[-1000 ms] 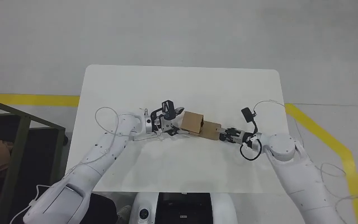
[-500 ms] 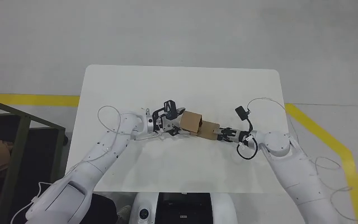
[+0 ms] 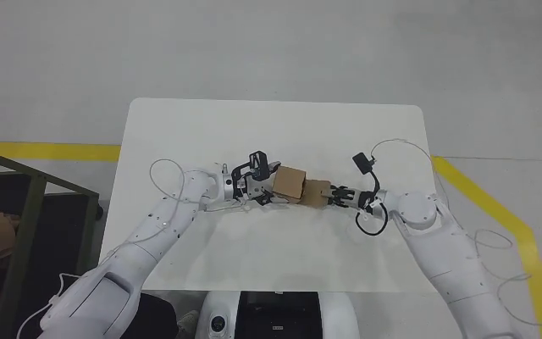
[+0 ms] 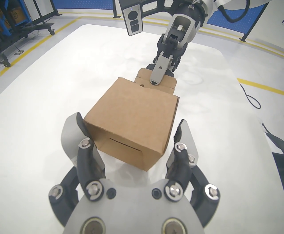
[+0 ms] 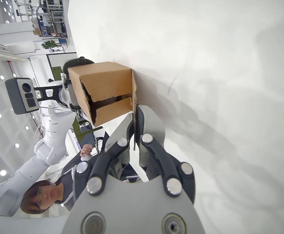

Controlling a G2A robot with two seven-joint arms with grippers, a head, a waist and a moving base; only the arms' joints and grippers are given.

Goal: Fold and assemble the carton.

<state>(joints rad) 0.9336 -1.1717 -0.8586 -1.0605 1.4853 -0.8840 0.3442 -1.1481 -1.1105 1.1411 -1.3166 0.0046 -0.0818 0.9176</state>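
Top view first: white table (image 3: 356,136), a yellow floor line (image 3: 59,151) running off past its edge, well away from the carton (image 3: 290,181). The carton sits mid-table with an arm on each side, both stretched low and angled inward. The left tool (image 3: 268,188) is at one end of the carton, the right tool (image 3: 336,196) at the other.

Left wrist view: fingers (image 4: 73,126) are set wide and stand either side of the carton's open end, not gripping it. At the carton's far end the other tool grips the flap (image 4: 169,83). Blue panels (image 4: 266,11) stand beyond the table.

Right wrist view: the tool is pressed together on that flap's edge. The carton's inner flaps are partly folded in, with bare white table alongside.
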